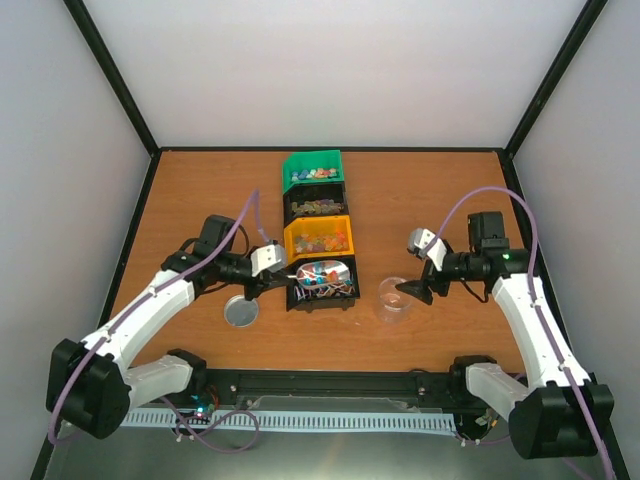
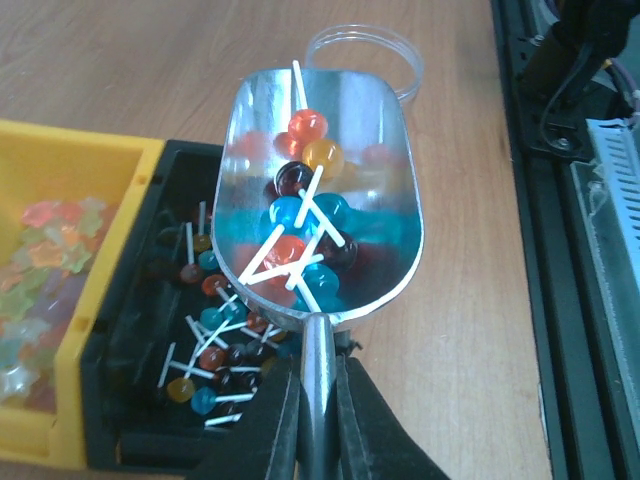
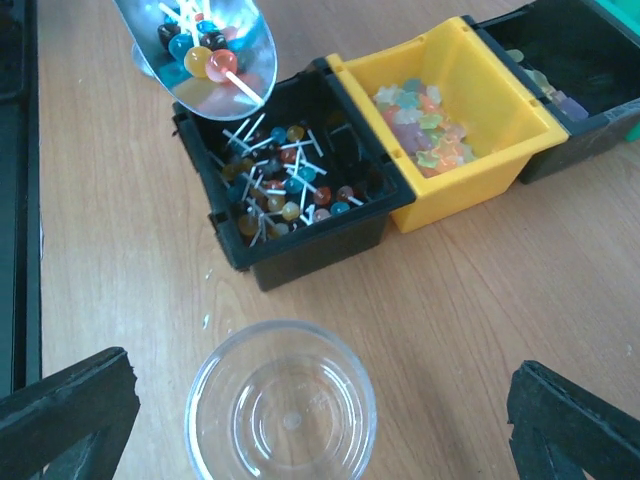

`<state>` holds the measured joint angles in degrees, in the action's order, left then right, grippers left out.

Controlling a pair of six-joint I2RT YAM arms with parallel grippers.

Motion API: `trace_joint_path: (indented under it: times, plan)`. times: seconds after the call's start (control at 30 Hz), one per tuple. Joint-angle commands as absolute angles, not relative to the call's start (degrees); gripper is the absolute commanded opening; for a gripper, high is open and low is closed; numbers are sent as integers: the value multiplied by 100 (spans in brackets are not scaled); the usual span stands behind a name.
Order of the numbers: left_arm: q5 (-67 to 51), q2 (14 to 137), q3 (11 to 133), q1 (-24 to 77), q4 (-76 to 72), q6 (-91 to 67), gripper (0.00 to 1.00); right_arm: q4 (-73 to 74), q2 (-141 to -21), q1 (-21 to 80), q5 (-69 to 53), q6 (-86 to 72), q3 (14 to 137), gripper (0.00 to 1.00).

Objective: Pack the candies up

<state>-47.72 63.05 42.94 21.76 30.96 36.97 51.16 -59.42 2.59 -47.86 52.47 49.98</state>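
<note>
My left gripper (image 2: pixel 318 375) (image 1: pixel 283 268) is shut on the handle of the silver scoop (image 2: pixel 320 200) (image 1: pixel 322 273) (image 3: pixel 200 50). The scoop is held level above the near black bin (image 3: pixel 300 245) (image 2: pixel 130 300). It holds several small lollipop candies (image 2: pixel 300 215), red, blue, orange and dark. More candies (image 3: pixel 280 185) lie in that bin. A clear, empty plastic cup (image 3: pixel 283 405) (image 1: pixel 394 298) (image 2: pixel 365 55) stands on the table to the right of the bin. My right gripper (image 3: pixel 322 405) (image 1: pixel 415 290) is open, its fingers wide apart and higher than the cup, not touching it.
A yellow bin (image 3: pixel 450 200) (image 1: pixel 292 240) of pale star-shaped sweets sits behind the near black bin, then another black bin (image 1: pixel 315 205) and a green bin (image 1: pixel 313 168). A round silver lid (image 1: pixel 241 312) lies left of the bins. A black rail (image 1: pixel 330 385) runs along the near edge.
</note>
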Motion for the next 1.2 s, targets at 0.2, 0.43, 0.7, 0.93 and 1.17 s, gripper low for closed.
trace_joint_path:
  times: [0.2,0.43,0.7,0.93,1.17]
  plan:
    - [-4917,6765,4902,2624,3139,3878,1,6644,-5701,237,-3995,7305,4660,100]
    - [-4895,6942,5089,2707,3258,3960,1,6007,-5654,247,-3560,7075,4036,100]
    - [-4813,7018,5168,2707,3394,4094,1,4627,-6325,470,-3490,5896,3840,100]
    - [-4545,7096,5324,2716,3593,4129,1,3403,-6729,933,-3353,4922,3717,100]
    - [-4378,7351,5673,2723,3909,4095,1,2702,-7202,1009,-3350,4511,3858,100]
